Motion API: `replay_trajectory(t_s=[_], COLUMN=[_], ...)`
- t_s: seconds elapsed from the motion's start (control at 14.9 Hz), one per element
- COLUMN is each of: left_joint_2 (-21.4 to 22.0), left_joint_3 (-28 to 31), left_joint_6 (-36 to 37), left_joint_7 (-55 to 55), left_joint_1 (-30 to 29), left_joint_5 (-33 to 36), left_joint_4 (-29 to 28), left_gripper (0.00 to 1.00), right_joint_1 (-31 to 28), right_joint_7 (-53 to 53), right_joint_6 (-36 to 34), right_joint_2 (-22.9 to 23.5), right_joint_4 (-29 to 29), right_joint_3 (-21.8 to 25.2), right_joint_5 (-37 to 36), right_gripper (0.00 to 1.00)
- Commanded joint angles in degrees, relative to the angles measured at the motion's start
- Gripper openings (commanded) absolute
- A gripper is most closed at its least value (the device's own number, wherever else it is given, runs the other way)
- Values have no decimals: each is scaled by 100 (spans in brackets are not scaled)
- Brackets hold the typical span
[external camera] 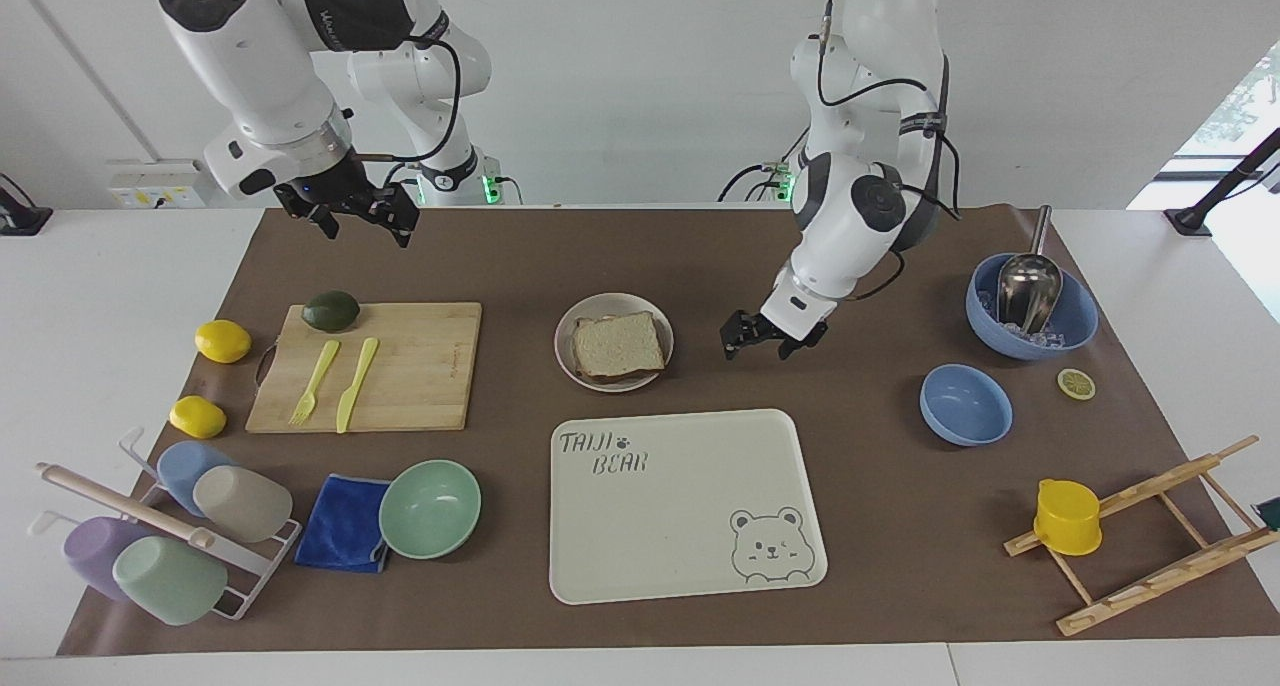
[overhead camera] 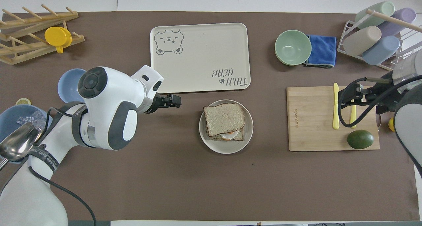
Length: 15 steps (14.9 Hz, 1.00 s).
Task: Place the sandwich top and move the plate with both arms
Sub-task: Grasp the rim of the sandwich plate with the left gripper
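The sandwich top [external camera: 618,343] [overhead camera: 224,119] lies flat on the stacked sandwich, a bit of egg showing under its nearer edge. The stack sits on the round cream plate [external camera: 562,338] [overhead camera: 227,148] mid-table. My left gripper [external camera: 757,344] [overhead camera: 176,100] hangs open and empty, low over the mat beside the plate toward the left arm's end, a short gap away. Raised high over the cutting board's end of the mat, my right gripper [external camera: 365,228] [overhead camera: 349,96] is open and holds nothing.
The bear-print tray [external camera: 690,506] [overhead camera: 197,58] lies just farther from the robots than the plate. A cutting board [external camera: 420,366] carries an avocado, fork and knife. Two blue bowls [external camera: 965,404] sit toward the left arm's end, the larger holding ice and a scoop.
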<state>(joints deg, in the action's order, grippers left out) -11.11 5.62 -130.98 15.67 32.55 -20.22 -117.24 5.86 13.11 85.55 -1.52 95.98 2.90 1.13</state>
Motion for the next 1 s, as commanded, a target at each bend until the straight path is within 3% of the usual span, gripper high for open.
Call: replay_trajectory(t_s=[0.0, 0.33, 0.47, 0.74, 0.94], left_joint_2=[-146, -138, -137, -295, -366], left_joint_3=[89, 89, 89, 89, 97], left_joint_6=[-226, -113, -191, -340, -577], left_joint_7=[-46, -344, -372, -372, -363], left_joint_1=[374, 726, 849, 1016, 1122], left_joint_5=[-131, -149, -158, -210, -553], left_joint_4=[-71, -114, -176, -194, -194], left_gripper=[100, 98, 95, 81, 76], right_joint_1=[-234, -252, -505, -551, -603], right_joint_7=[-178, -415, -424, -503, -512], right_joint_6=[24, -161, -213, -407, -381], right_joint_2=[46, 178, 213, 372, 372], right_joint_4=[-96, -255, -281, -519, -519], right_joint_3=[-26, 123, 27, -35, -9], right_joint_5=[274, 195, 195, 186, 195], right_gripper=[100, 100, 100, 100, 100])
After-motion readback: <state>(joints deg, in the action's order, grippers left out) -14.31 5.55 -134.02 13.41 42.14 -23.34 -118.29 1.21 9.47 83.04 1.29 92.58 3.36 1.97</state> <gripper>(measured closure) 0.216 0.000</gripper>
